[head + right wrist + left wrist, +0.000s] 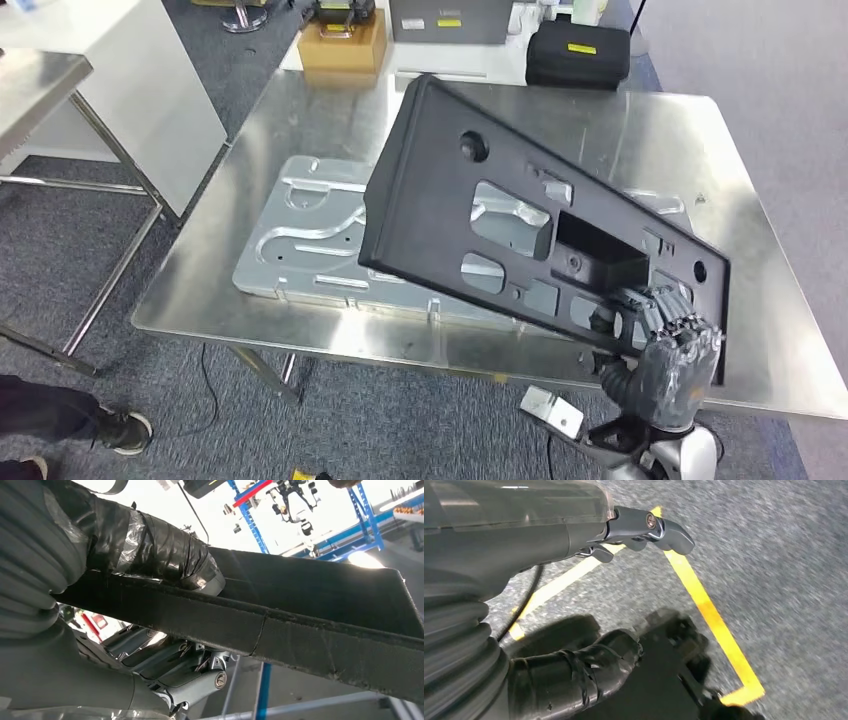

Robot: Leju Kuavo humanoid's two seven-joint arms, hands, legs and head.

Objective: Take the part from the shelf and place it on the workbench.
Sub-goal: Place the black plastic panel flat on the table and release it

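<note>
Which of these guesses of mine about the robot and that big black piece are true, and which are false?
1. The right hand holds the black part. True.
2. The black part lies flat on the workbench. False: it is tilted, held up over the workbench.
3. A silver metal plate lies on the workbench under the part. True.
4. The left hand also grips the part. False: it hangs over grey floor with yellow tape, holding nothing.
5. The part is a solid sheet without openings. False: it has several cut-outs.
</note>
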